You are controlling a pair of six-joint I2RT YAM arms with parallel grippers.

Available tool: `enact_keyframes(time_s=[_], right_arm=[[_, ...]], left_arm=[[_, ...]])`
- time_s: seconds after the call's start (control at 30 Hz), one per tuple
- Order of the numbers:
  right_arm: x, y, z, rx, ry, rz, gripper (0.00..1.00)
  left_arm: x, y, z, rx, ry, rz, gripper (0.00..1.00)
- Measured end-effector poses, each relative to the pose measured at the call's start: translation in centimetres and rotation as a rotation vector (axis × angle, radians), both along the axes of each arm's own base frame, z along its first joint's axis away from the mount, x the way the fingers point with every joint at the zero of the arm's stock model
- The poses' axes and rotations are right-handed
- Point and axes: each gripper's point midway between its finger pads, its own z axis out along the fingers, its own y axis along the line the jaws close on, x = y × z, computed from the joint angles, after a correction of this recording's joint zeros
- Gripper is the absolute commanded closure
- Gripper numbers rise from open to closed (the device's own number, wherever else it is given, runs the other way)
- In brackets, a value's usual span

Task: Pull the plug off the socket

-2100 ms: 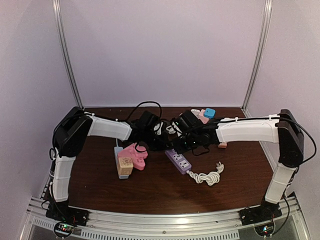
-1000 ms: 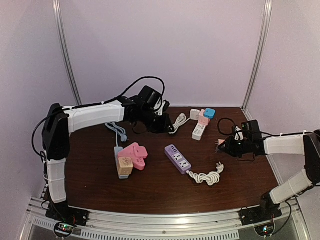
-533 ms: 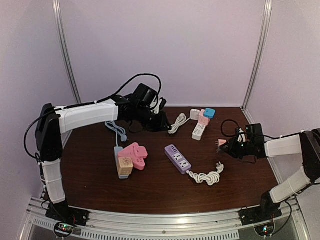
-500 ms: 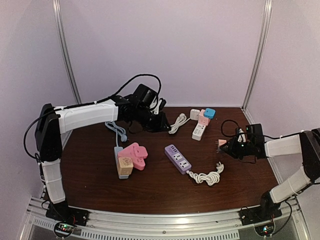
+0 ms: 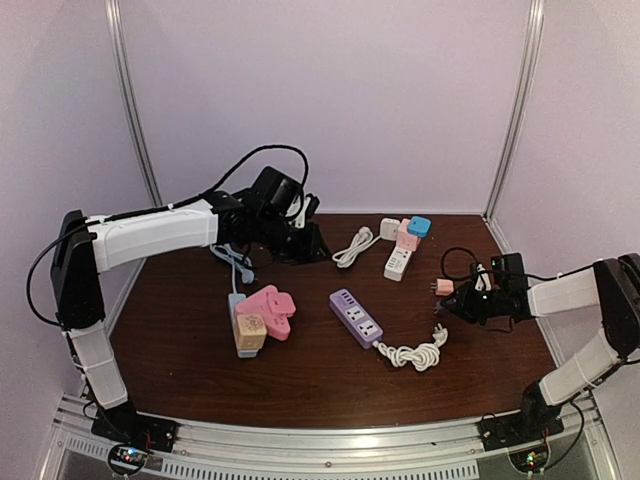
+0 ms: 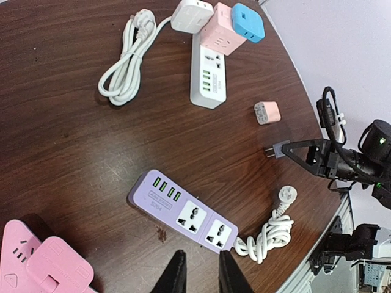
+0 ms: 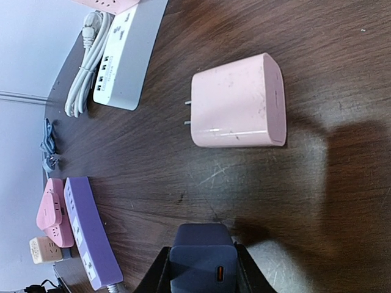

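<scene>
Gripping the plug [image 7: 202,255], the right gripper [image 7: 201,271] hangs beside a pink charger [image 7: 238,110]; the left gripper [image 6: 200,278] stands slightly ajar, empty.

right wrist cam: plug [image 7: 202,259] in right gripper [image 7: 202,274] runs off bottom edge. left wrist cam: pink power strip [image 6: 36,262] left of left gripper [image 6: 200,259] cropped at corner.

I find no word, brand or number legible on any screen; faint print beside the USB ports of the purple power strip [image 6: 183,210], centre table, is too small.
</scene>
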Motion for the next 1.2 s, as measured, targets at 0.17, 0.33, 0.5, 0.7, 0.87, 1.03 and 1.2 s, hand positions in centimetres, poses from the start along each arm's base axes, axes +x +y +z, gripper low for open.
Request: enact_keyframes(time_s=[0.17,0.33,0.5,0.7,0.87,1.03,1.2], right_arm=[[-0.4,-0.2,-0.5,-0.014,0.008,0.001,0.73],[-0.4,-0.5,-0.5,-0.038,0.001,0.0,0.59],[-0.9,-1.1,-0.8,-0.081,0.015,-0.006,0.47],[-1.3,-2.1,-0.2,-0.134,0.004,-0.028,0.28],[-1.6,-2.8,0.6,-0.177,-0.001,-0.041,0.2],[-1.1,-3.3,2.6,-0.228,-0.026,-0.045,0.14],[0.6,-1.7,6.5,-0.289,-0.111,0.002,0.1]], left_arm=[[0.0,0.1,0.1,0.001,-0.004,0.004,0.81],[0.1,0.1,0.1,0.002,-0.005,0.011,0.78],[0.3,0.1,0.5,-0.004,-0.011,0.017,0.78],[0.6,0.1,0.8,-0.006,-0.018,0.023,0.78],[0.8,0.5,0.5,-0.002,-0.017,0.035,0.78],[0.0,2.9,-1.0,0.037,0.008,0.074,0.77],[-1.1,7.3,-1.2,0.053,0.013,0.149,0.76]])
